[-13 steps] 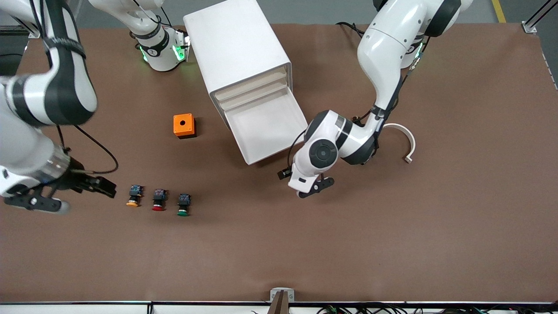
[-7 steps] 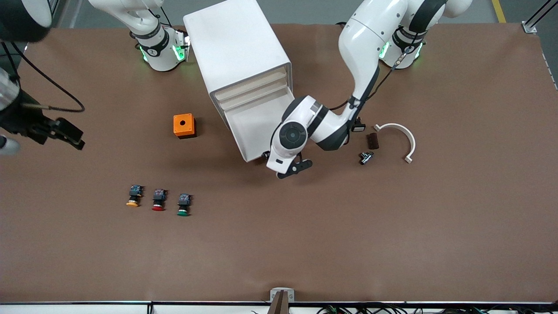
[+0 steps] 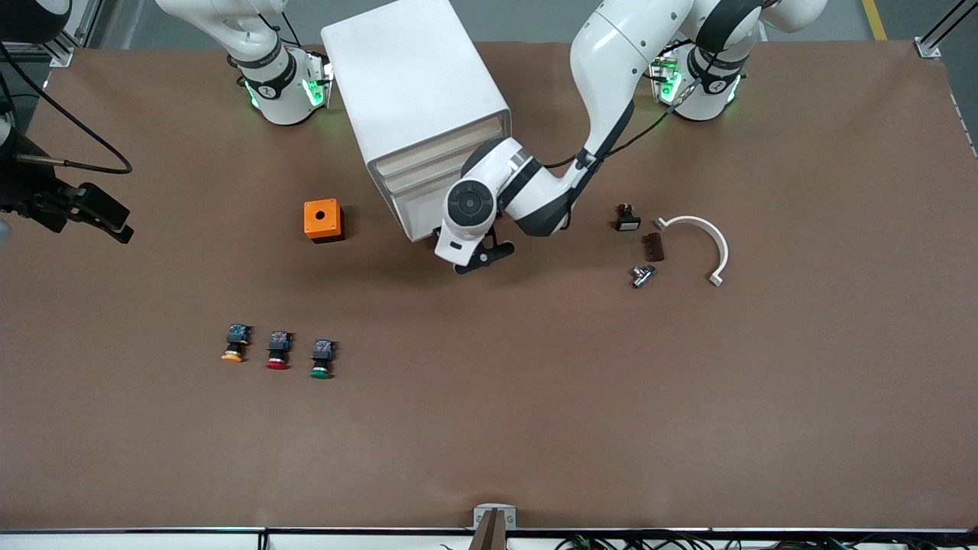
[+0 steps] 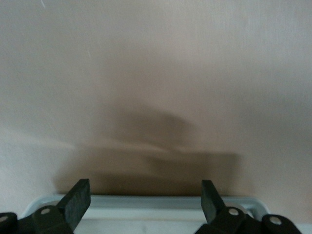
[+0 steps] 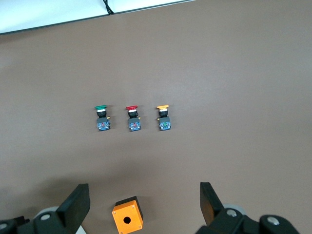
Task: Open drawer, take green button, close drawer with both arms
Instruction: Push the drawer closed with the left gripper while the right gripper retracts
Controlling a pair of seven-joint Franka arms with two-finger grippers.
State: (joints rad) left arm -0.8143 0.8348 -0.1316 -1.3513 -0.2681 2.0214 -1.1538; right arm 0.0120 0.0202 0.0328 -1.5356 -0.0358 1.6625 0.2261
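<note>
The white cabinet [image 3: 416, 84] stands at the robots' side of the table. Its lowest drawer [image 3: 417, 229] sticks out a short way. My left gripper [image 3: 475, 260] is at the drawer's front edge, open; the left wrist view shows the pale drawer rim [image 4: 146, 207] between the spread fingers of the left gripper [image 4: 144, 197]. The green-capped button [image 3: 322, 359] stands on the table beside a red-capped one [image 3: 278, 350] and an orange-capped one [image 3: 234, 344]. It also shows in the right wrist view [image 5: 102, 118]. My right gripper [image 3: 107, 218] is open and empty, up over the right arm's end of the table [image 5: 142, 200].
A small orange box with a hole [image 3: 323, 220] sits beside the cabinet and shows in the right wrist view [image 5: 127, 219]. Toward the left arm's end lie a white curved piece [image 3: 719, 237], a small black part [image 3: 626, 219], a brown block [image 3: 652, 246] and a metal piece [image 3: 642, 275].
My left gripper moved toward the cabinet and the drawer slid most of the way in. My right gripper moved away from the buttons toward the table's end.
</note>
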